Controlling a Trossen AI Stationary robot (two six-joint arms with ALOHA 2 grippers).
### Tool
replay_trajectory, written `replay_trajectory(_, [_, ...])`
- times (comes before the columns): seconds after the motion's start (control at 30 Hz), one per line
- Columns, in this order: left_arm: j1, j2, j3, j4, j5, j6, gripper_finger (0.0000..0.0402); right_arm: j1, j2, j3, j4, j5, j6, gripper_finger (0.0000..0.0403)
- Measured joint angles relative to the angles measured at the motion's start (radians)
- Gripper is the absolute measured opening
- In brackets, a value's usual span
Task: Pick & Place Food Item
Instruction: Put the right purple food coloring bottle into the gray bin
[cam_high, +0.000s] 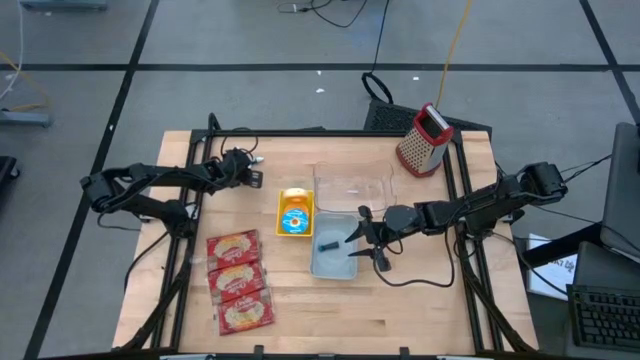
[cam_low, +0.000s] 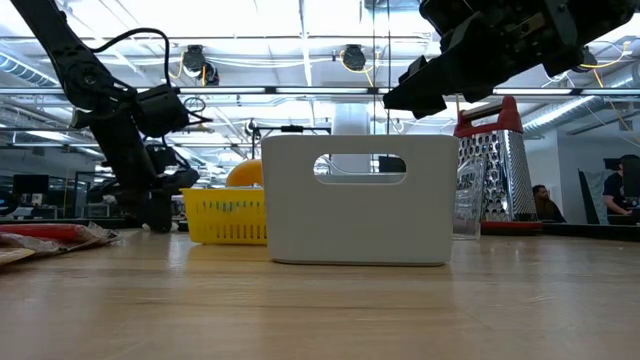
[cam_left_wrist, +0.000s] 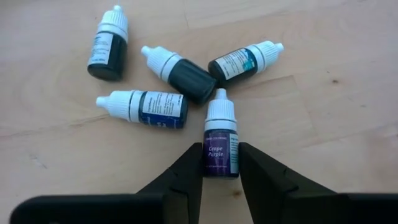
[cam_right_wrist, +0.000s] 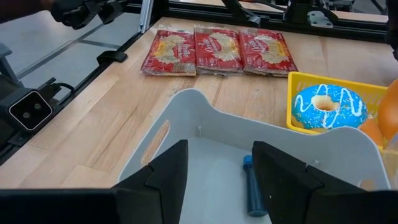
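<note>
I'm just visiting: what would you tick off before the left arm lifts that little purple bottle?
1. Grape Purple bottle sits between the left gripper fingers: ok.
2. Fingers firmly clamped on it: cannot tell.
3. Neighbouring dropper bottles clear of the fingers: ok, though one lies close to the cap.
4. White bin has room: ok, only a small blue item inside.
5. Right gripper out of the way: not ok, it hovers open over the bin.
</note>
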Motion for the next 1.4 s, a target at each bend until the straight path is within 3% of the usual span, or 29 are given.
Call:
replay_trajectory(0.17, [0.000,-0.040,0.000,0.003,0.047,0.053,0.0096,0.000,0.000,0.000,0.000,0.000,0.000,0.0167])
replay_trajectory(0.4, [-0.036,-0.223,0.000,0.013,0.222,0.058,0.0083,0.000,0.000,0.000,0.027,0.006,0.000,0.0167])
replay_trajectory(0.7, [-0.251,-0.422,0.001,0.231,0.467,0.137,0.0080,0.000,0.001,0.000,0.165,0.041,-0.022,0.0167])
replay_trajectory(0.97, [-0.518,-0.396,0.002,0.595,0.499,0.360,0.0079,-0.001,0.003,0.000,0.344,0.238,-0.038,0.0167])
replay_trajectory(1.13, [-0.616,-0.340,0.002,0.750,0.488,0.450,0.0079,0.000,0.003,0.000,0.480,0.240,-0.035,0.0167])
replay_trajectory(1.4, [-0.689,-0.171,0.019,0.917,0.463,0.458,0.0079,0.000,0.054,0.000,0.624,0.236,-0.031,0.0169])
